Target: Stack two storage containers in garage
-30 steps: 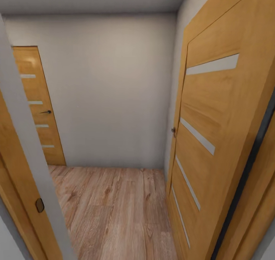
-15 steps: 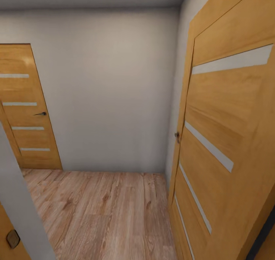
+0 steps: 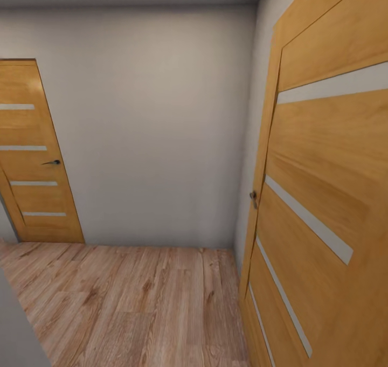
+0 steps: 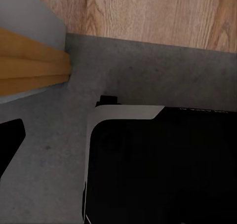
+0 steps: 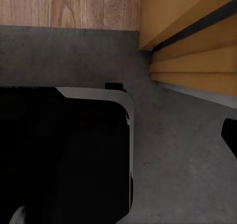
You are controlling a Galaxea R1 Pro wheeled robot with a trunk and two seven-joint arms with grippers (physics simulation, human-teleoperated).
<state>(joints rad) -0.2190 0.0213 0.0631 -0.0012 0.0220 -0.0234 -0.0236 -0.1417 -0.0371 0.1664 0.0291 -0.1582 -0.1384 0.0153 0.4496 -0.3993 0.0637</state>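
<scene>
Looking ahead, the head camera faced a small hallway: a plain wall (image 3: 156,130), a wood-plank floor (image 3: 134,302), a closed door (image 3: 32,151) at far left and an open door (image 3: 323,205) close on the right. Both wrist cameras looked down on concrete floor (image 4: 148,71) meeting planks, with the robot's dark base (image 4: 163,169) below. Jaw state could not be told for either gripper.

We see a light wood-plank floor (image 3: 145,302) that runs up to a plain pale wall. Nothing lies on its visible boards. In both wrist views, a dark grey concrete floor (image 4: 163,71) meets the wood planks (image 5: 64,7) along a straight edge, and the robot's black, white-edged base (image 4: 163,169) stands on the concrete.
</scene>
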